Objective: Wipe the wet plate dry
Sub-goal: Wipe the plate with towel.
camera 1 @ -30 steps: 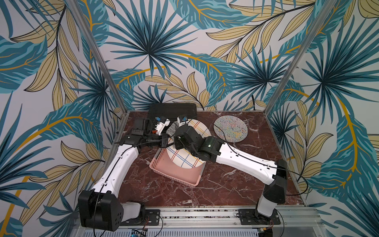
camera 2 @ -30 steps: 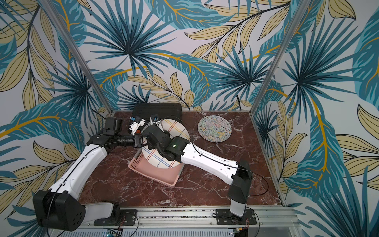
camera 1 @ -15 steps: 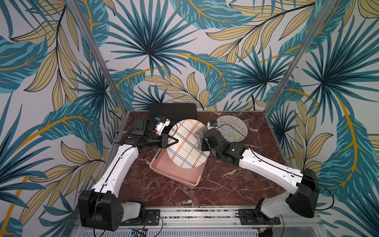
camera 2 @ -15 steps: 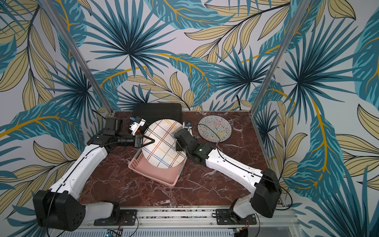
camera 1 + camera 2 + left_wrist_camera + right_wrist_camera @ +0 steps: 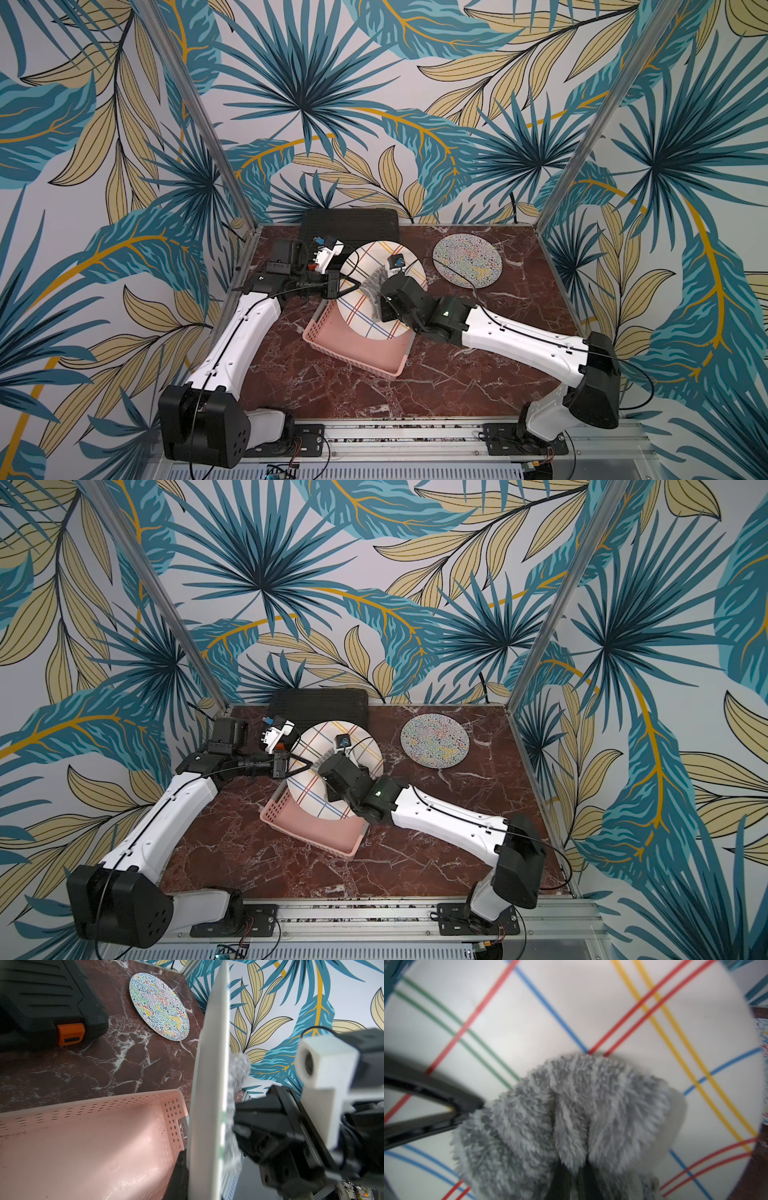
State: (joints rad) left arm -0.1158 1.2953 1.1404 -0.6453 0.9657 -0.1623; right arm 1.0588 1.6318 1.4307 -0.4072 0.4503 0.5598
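Top views: left pincer clamping left rim of plate, holding it on edge over basket, mid table. Striped face turning toward right arm. Right pincer squeezing together on cloth, pressing mid-face.

Left wrist: plate showing edge-on, cloth lying against striped face.

Right wrist: cloth sitting straight ahead, touching plate. Much face lying uncovered around it, so right arm likely doing the sweeping.
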